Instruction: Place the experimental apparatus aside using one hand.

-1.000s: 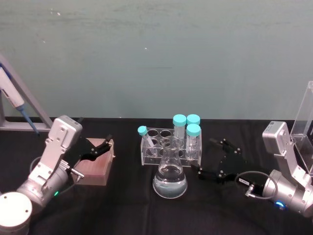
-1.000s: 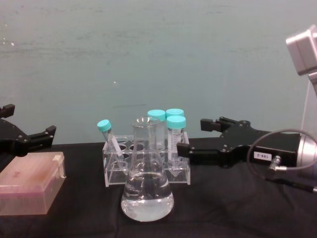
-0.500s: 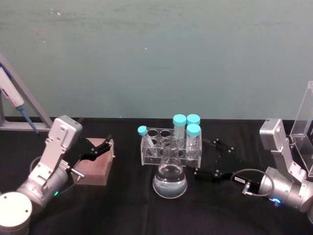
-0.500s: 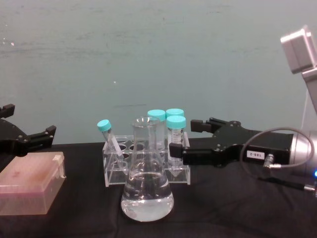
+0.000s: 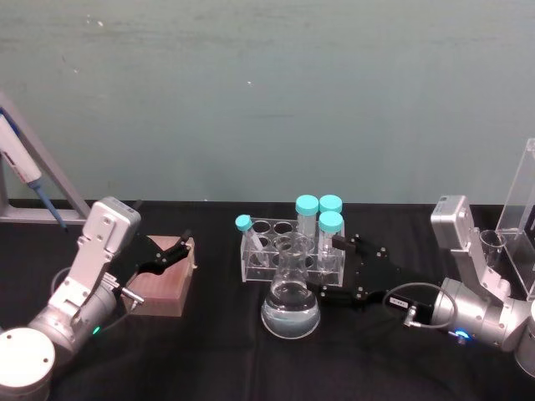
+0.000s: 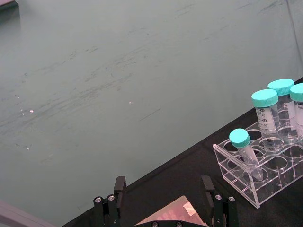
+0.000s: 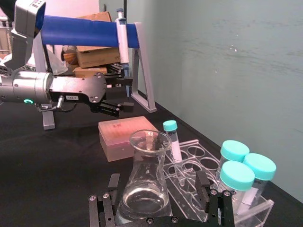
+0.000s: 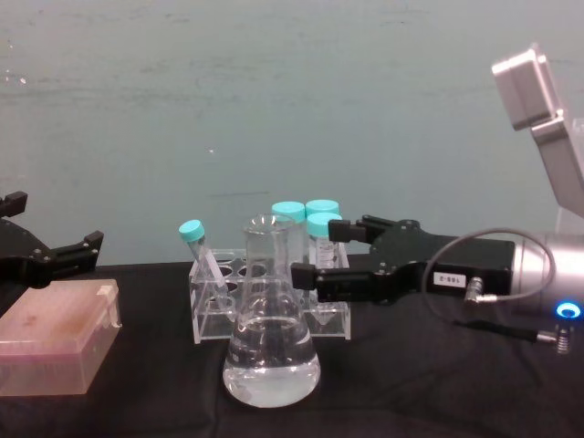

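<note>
Reaching further left than a second ago, the right gripper (image 5: 328, 267) now has its fingertips up beside the flask (image 5: 291, 301), where before they were at the right end of the rack (image 5: 259, 251). Nothing else has shifted

Black table (image 5: 217, 359) runs the full width, with a teal wall behind. On its right edge stands a tall clear stand (image 5: 518, 209), and a small beaker (image 5: 491, 242) shows at its foot; whether the beaker is inside it I cannot tell. At far left is a grey frame holding a blue pipette (image 5: 25, 175)

Right arm lies low over the table, a blue ring glowing on its wrist. Its jaws gape wide and hold nothing. In the head view the near finger ends just beside the flask's right shoulder, and the far finger ends by the capped tubes (image 5: 319, 219). Whether either finger touches glass I cannot tell. From the right wrist, the flask stands ahead in the gap between the two fingers, nearer one of them

Left gripper (image 5: 177, 249) hangs parked over the pink box (image 5: 163, 280) at left, jaws apart and holding nothing

Flask is upright at the table's middle, just in front of the rack, with clear liquid in its base. Behind it the clear rack carries three upright teal-capped tubes at its right end and one thin tube (image 5: 248, 236) leaning at its left end
</note>
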Controlling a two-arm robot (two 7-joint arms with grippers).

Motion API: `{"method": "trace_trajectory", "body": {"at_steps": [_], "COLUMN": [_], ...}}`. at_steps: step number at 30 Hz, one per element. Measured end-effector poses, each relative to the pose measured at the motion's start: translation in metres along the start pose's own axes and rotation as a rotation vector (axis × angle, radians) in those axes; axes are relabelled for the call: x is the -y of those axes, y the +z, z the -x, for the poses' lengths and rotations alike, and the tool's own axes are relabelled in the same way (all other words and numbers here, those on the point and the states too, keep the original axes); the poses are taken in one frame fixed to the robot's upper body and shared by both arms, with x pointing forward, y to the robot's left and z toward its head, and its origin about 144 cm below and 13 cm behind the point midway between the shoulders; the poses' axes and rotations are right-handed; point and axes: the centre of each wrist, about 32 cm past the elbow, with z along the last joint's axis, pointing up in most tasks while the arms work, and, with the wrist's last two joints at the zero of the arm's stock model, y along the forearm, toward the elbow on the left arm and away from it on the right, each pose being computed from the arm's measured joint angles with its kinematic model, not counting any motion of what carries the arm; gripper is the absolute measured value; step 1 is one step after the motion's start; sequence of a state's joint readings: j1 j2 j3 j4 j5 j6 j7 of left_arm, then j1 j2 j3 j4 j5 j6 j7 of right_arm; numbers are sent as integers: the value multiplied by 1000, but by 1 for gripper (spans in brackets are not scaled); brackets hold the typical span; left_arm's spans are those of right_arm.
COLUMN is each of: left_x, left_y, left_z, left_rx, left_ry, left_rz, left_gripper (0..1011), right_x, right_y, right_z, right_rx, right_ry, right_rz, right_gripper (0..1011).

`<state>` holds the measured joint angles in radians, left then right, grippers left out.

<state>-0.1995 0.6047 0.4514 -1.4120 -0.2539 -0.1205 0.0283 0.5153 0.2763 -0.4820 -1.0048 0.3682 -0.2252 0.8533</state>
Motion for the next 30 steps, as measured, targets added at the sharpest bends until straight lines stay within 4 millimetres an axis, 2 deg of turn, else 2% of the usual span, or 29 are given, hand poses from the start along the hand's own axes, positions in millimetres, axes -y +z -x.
{"method": "trace_trajectory", "body": {"at_steps": [30], "left_x": [0], "left_y": [0], "left_z": [0], "left_rx": [0], "left_ry": [0], "left_rz": [0], "left_gripper": [1000], "right_x": [-30], "right_y": [1], "right_z": [-7], "right_rx": [-13], "right_ry": [60], "right_rz": [3], "right_gripper": [1003]}}
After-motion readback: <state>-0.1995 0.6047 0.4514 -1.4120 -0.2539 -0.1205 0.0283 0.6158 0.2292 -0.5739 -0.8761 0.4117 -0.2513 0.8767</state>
